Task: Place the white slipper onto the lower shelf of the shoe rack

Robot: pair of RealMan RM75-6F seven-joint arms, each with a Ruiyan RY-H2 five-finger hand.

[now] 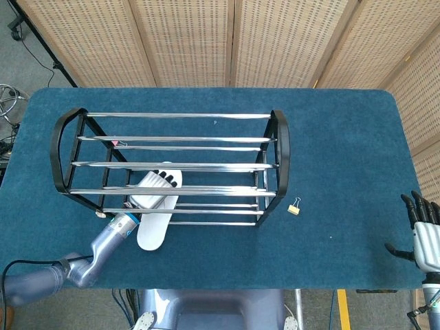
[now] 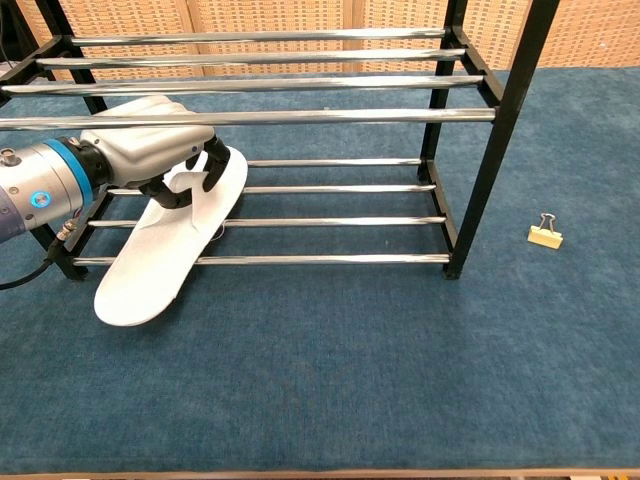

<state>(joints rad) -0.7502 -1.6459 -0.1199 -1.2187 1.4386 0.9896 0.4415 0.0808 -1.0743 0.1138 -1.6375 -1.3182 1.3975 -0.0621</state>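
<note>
The white slipper point(image 2: 165, 255) point(image 1: 154, 227) lies slanted across the front bars of the lower shelf of the black and chrome shoe rack point(image 2: 460, 130) point(image 1: 278, 148). Its toe end is inside the rack and its heel sticks out onto the blue cloth at the front. My left hand point(image 2: 160, 160) point(image 1: 152, 192) grips the slipper by its strap, reaching in under the upper bars. My right hand point(image 1: 426, 230) hangs at the table's far right edge, fingers apart and holding nothing; the chest view does not show it.
A small binder clip point(image 2: 545, 233) point(image 1: 294, 207) lies on the cloth to the right of the rack. The rack's right end frame point(image 2: 495, 140) stands between the shelf and the clip. Woven screens stand behind the table.
</note>
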